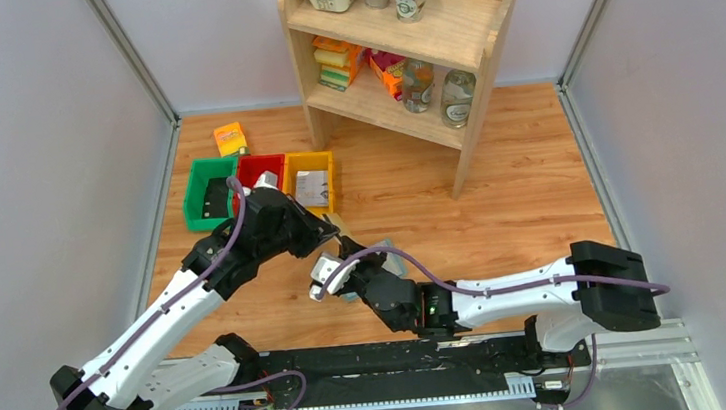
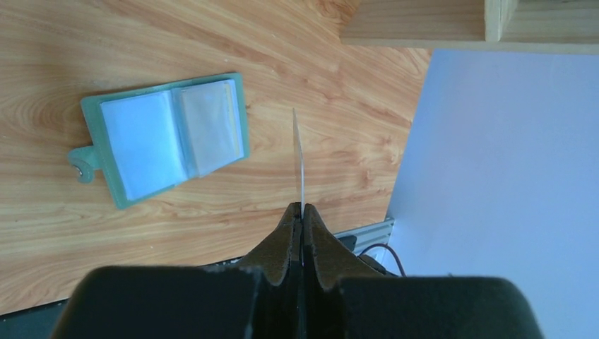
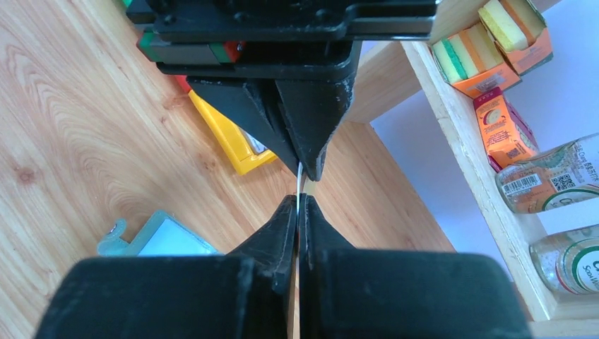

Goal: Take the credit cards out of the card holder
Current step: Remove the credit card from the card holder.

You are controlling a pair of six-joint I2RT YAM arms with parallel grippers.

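Left tool clenched on a card held edge-on above the counter; right tool, fingers pressed together, faces it tip to tip, its hold on the card unclear; card holder lies open and flat beside them, with yellow bin and shelf beyond.

left gripper: clamped | right gripper: clamped | tips meeting (nose to nose)
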